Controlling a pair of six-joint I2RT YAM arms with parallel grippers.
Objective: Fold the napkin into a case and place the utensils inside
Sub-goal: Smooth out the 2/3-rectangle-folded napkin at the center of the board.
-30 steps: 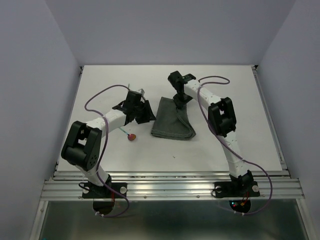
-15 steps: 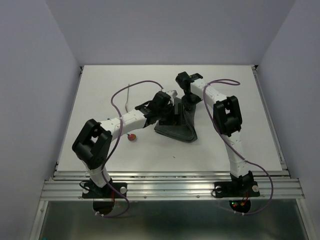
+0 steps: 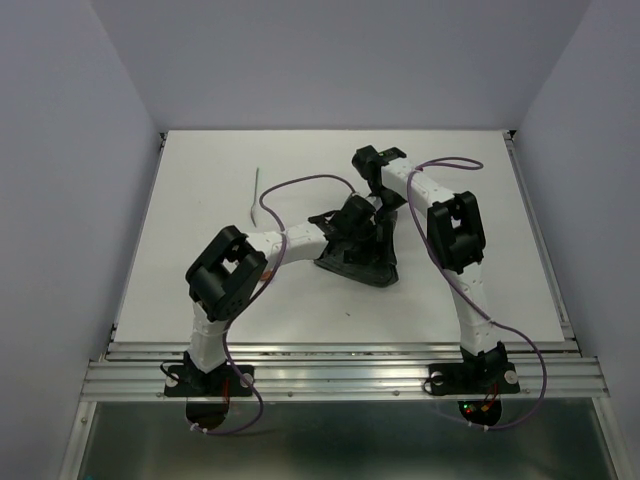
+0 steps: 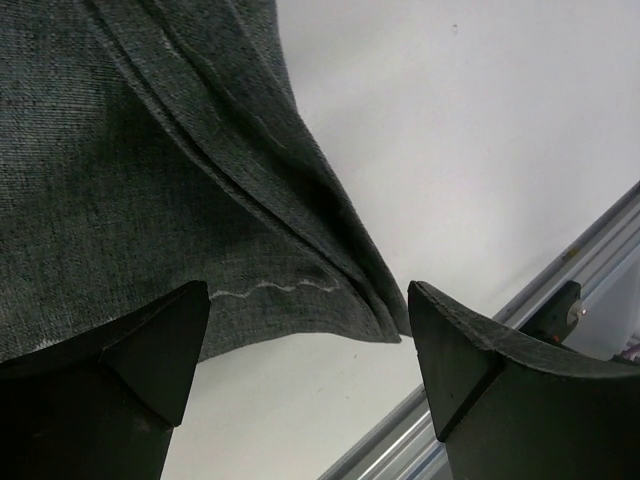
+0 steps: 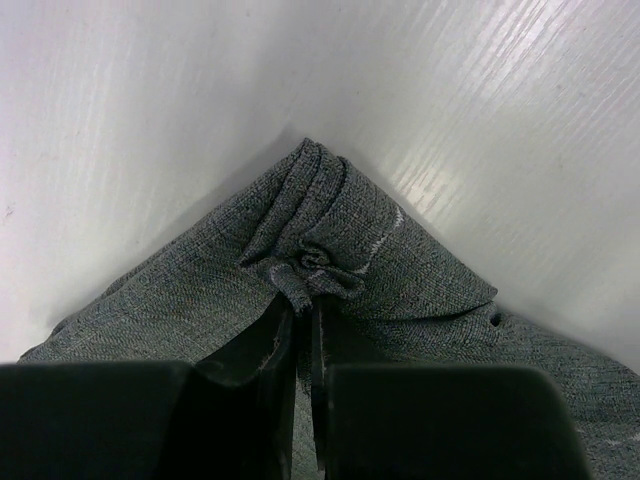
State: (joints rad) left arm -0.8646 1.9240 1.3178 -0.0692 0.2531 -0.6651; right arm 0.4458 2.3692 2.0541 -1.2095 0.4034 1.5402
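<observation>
The soft, limp napkin (image 3: 362, 262) is lying at the middle of the table (image 3: 200, 280), the right gripper (image 5: 303, 330) pinching its bunched far corner, the left gripper (image 4: 308, 292) hovering wide open over a stitched corner, probably the best hold

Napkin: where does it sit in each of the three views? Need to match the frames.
Top external: napkin at mid-table, partly under the left arm.
Left wrist: napkin fills the upper left, one corner just above the open left end effector.
Right wrist: napkin spans the lower half, bunched corner pinched in the right end effector.
Shared landmark: the white table.
</observation>
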